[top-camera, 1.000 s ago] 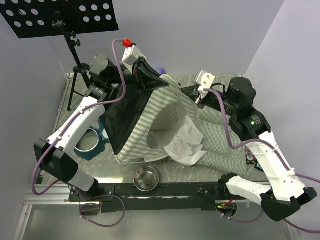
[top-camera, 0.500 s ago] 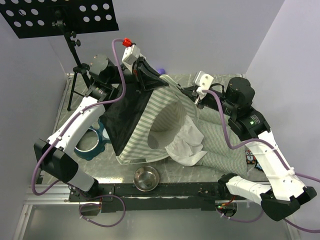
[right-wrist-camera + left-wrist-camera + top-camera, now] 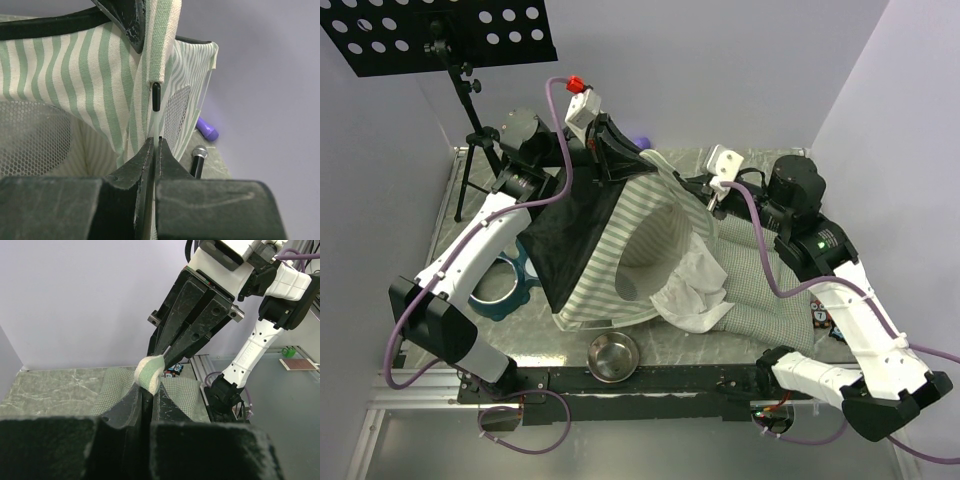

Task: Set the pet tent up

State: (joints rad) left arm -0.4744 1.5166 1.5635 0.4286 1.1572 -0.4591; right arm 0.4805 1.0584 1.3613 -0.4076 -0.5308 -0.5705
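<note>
The pet tent (image 3: 620, 255), green-and-white striped with a dark lining panel on its left, stands half raised in the middle of the table. My left gripper (image 3: 638, 160) holds its top back corner. In the left wrist view it (image 3: 147, 390) is shut on the rolled end of a striped pole sleeve (image 3: 150, 374). My right gripper (image 3: 682, 182) faces it from the right. In the right wrist view it (image 3: 156, 140) is shut on a thin pale pole whose black tip (image 3: 156, 96) sits at the mouth of the sleeve (image 3: 162, 45). The checked cushion mat (image 3: 760, 290) lies at the right.
A steel bowl (image 3: 613, 356) sits at the near edge and a teal bowl holder (image 3: 505, 285) at the left. A black tripod stand (image 3: 470, 130) with a perforated plate stands back left. A purple object (image 3: 207, 130) and a silver-headed black stick (image 3: 200, 152) lie behind the tent.
The right arm has barely moved, its gripper and the pole still close to the left gripper. The left arm and the tent hold still.
</note>
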